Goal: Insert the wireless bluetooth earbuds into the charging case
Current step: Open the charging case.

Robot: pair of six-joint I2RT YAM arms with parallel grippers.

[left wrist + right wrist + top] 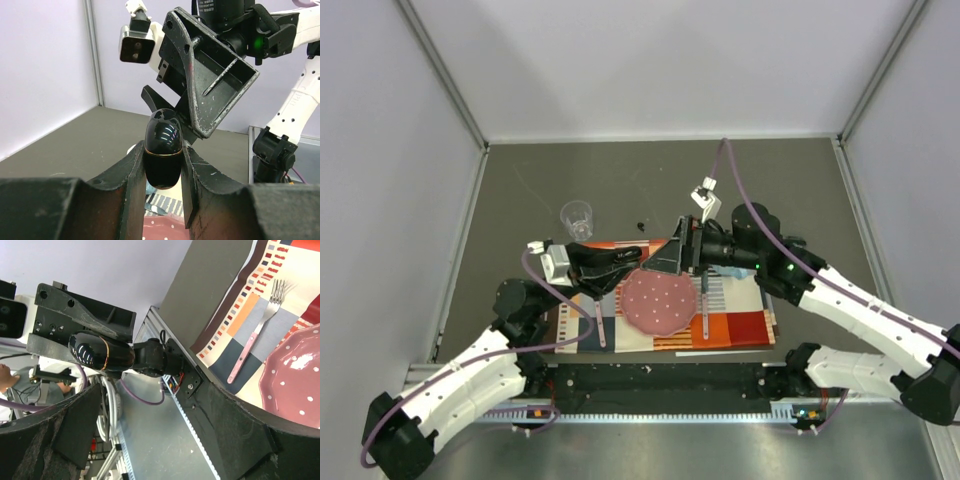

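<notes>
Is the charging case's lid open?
No: the charging case is shut along its gold seam, clamped in the left hand.

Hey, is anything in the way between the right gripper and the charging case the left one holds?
Nothing visible. The right gripper, open, faces the charging case directly, with only air between them. The left gripper clamps the case by its sides. The case's lid looks closed along its gold seam.
</notes>
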